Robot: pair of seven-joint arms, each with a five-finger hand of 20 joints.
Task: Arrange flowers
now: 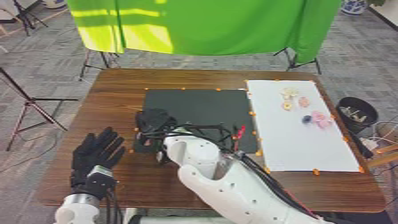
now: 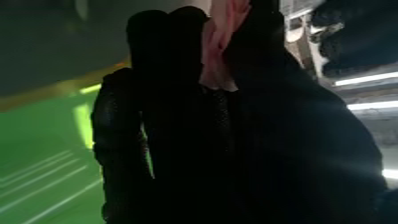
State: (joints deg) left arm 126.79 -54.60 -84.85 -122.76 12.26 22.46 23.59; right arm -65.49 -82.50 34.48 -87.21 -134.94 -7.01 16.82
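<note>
Right wrist view, fingers (image 2: 162,55) pinching pink petals (image 2: 218,55)

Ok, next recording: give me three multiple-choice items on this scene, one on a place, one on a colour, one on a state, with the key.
1. Where does the large pink flower lie?
A) black mat
B) floor
C) white sheet

2. What colour is the thin item in the right hand?
A) pink
B) blue
C) yellow

3. How is the left hand?
A) curled into a fist
B) fingers extended
C) pinching a flower

1: C, the head view shows it on the sheet.
2: A, the right wrist view shows pink between thumb and fingers.
3: B, the head view shows its fingers stretched forward.
</note>
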